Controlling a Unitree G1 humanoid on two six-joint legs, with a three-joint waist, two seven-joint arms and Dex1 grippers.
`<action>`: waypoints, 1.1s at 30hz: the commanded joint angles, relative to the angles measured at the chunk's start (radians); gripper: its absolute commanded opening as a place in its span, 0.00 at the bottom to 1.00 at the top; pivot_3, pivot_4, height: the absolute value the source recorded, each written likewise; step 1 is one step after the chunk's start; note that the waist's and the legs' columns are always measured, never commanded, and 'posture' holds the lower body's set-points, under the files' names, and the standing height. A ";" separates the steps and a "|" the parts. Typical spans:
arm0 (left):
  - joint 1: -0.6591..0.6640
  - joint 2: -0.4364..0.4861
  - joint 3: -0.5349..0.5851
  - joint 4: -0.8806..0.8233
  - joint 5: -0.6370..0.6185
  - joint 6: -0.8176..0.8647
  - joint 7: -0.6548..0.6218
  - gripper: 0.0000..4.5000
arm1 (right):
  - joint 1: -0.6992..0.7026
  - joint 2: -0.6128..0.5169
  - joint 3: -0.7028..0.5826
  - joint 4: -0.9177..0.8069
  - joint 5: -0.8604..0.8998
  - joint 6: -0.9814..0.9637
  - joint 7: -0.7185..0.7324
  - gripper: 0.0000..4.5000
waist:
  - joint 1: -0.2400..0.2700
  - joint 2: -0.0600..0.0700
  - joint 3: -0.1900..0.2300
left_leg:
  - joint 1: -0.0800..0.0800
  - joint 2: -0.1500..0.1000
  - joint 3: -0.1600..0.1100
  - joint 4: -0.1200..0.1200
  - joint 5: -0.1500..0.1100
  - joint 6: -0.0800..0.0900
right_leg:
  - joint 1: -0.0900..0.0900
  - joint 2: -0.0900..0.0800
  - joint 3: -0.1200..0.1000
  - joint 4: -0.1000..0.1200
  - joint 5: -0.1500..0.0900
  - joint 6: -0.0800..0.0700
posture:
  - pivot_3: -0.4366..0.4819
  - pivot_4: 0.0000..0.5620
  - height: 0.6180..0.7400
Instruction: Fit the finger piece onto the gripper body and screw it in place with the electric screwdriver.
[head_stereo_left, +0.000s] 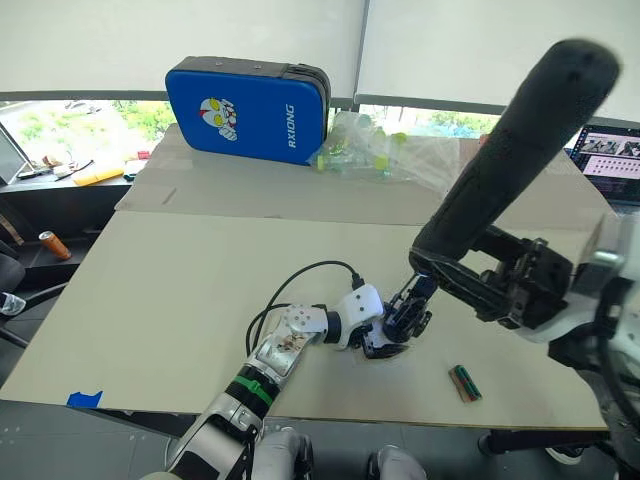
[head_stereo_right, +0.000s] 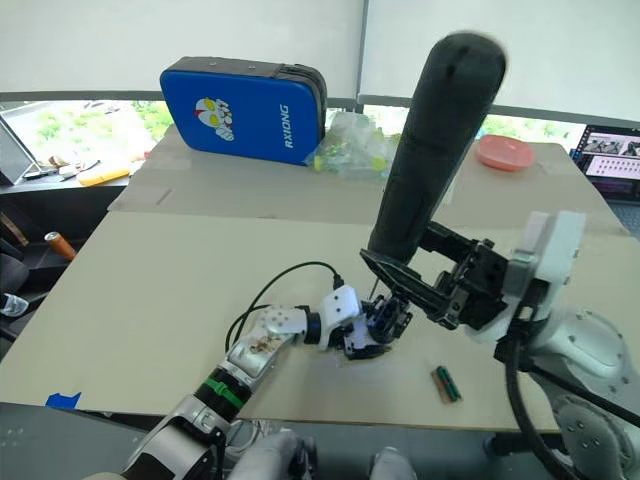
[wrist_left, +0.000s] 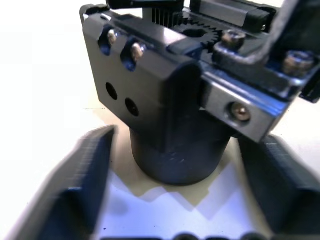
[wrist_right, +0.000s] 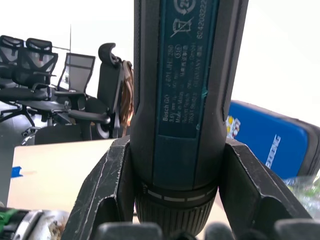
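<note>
One "Bosch GO" label on electric screwdriver (wrist_right: 186, 95)

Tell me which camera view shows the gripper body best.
The left wrist view: the gripper body is close up, with its screws, holes and round base plain. In both eye views it is a small dark shape between the left gripper and the electric screwdriver.

On the far side of the table, the blue case (head_stereo_left: 248, 108) carries the white word "RXIONG" running up its face beside a cartoon mask figure. The electric screwdriver (wrist_right: 185, 95) clamped in my right gripper (wrist_right: 175, 200) bears a label with "Bosch GO" printed along it, a crossed-out bin sign, a recycling-style symbol, and a number starting "6242032"; the finer lines beneath I cannot make out. The screen (head_stereo_left: 608, 152) at far right shows nothing I can read.
</note>
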 joint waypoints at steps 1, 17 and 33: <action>0.008 0.026 0.006 -0.012 -0.014 0.031 -0.019 0.99 | -0.005 -0.051 -0.110 -0.066 0.138 -0.006 -0.050 0.43 | -0.002 0.000 0.000 | 0.000 0.000 0.000 0.000 0.000 0.000 | 0.000 0.000 0.000 0.000 0.000 0.000 | 0.48 0.27 1.00; -0.015 0.348 0.343 -0.136 -0.438 -0.014 -0.460 0.99 | 0.514 -0.575 -0.844 0.536 0.155 0.711 0.367 0.43 | -0.006 0.000 0.014 | -0.006 0.000 0.001 0.000 0.002 -0.003 | 0.000 0.002 -0.001 -0.012 0.004 0.000 | 0.48 0.27 1.00; 0.089 0.522 0.454 -0.116 -0.405 -0.103 -0.454 0.99 | 0.201 -0.757 0.157 1.176 -0.574 0.339 0.523 0.43 | -0.042 0.022 0.027 | -0.012 0.000 0.002 -0.001 0.007 -0.010 | -0.009 0.002 0.000 -0.011 0.005 0.002 | 0.48 0.27 1.00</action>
